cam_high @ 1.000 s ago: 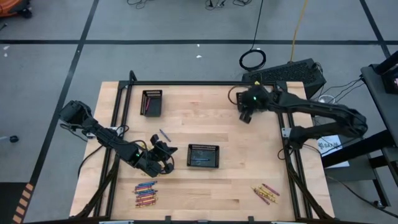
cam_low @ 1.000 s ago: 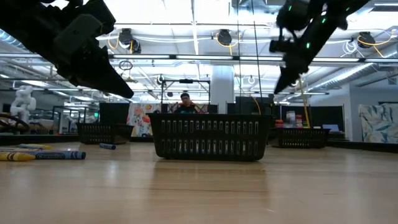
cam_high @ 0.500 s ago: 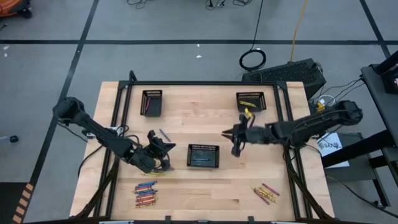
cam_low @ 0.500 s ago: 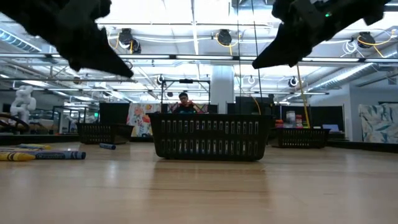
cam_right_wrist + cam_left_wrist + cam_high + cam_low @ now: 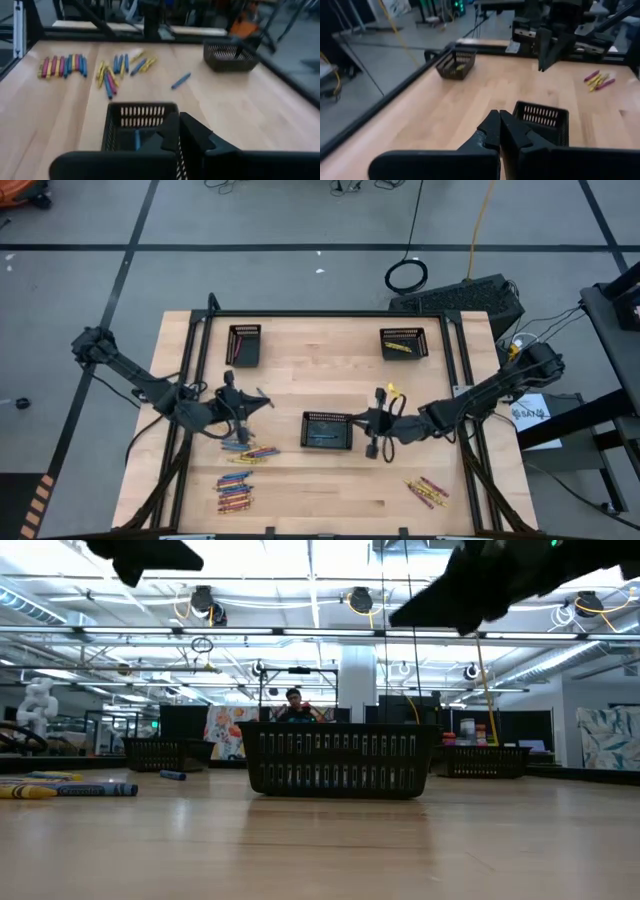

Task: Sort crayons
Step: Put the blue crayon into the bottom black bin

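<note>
Along the table's near edge (image 5: 330, 520) we are seeing crayons (image 5: 234, 492) in a row at the left and a smaller cluster (image 5: 426, 490) at the right, bare wood lying between. Farther in, our left gripper (image 5: 243, 402) is hovering with fingers pressed together above loose crayons (image 5: 250, 452); our right gripper (image 5: 378, 436), also closed and empty, is hanging just beside the middle tray (image 5: 327, 430), which is holding a blue crayon (image 5: 137, 139). At the far edge, the left tray (image 5: 243, 345) is holding pink, the right tray (image 5: 402, 342) yellow.

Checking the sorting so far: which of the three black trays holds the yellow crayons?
The back-right tray, with yellow crayons inside; the middle tray holds a blue one, the back-left tray pink.
</note>
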{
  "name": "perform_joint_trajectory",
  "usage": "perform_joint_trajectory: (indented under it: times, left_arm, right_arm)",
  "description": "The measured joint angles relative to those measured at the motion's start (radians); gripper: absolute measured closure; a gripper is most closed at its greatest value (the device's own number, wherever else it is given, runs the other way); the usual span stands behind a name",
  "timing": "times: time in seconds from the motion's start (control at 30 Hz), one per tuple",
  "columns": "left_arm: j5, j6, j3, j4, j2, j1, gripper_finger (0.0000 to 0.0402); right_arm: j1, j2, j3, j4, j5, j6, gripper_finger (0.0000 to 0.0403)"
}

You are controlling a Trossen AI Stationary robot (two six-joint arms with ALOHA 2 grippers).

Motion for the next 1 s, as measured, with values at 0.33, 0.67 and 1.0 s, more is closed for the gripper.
perform_joint_trajectory:
  times: [0.33, 0.67, 1.0]
  left_arm:
    - [0.000, 0.179, 0.000, 0.094, 0.025, -0.017, 0.0402]
    - [0.004, 0.187, 0.000, 0.186, 0.078, -0.015, 0.0402]
    - [0.141, -0.116, 0.058, -0.083, 0.088, 0.152, 0.0402]
  right_arm:
    - [0.096, -0.102, 0.000, 0.109, 0.142, -0.201, 0.0403]
    - [0.104, -0.092, 0.000, 0.080, 0.141, -0.186, 0.0403]
    - [0.104, -0.092, 0.000, 0.081, 0.139, -0.180, 0.0403]
